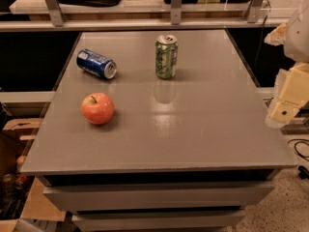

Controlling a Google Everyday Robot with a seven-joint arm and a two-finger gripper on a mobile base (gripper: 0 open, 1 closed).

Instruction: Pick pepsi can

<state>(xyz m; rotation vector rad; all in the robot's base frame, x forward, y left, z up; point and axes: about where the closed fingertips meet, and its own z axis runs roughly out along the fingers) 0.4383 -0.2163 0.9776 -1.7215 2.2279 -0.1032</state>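
Note:
The pepsi can (96, 64) is blue with white markings and lies on its side at the back left of the grey table (193, 129), its silver end facing front right. My gripper (288, 98) is a cream-coloured part at the right edge of the view, beside the table's right side and far from the can. It holds nothing that I can see.
A green-and-white patterned can (166, 56) stands upright at the back middle of the table. A red-yellow apple (97, 108) sits in front of the pepsi can. A metal rail and shelf (145, 13) run behind the table. Cardboard boxes (19, 129) are at the left.

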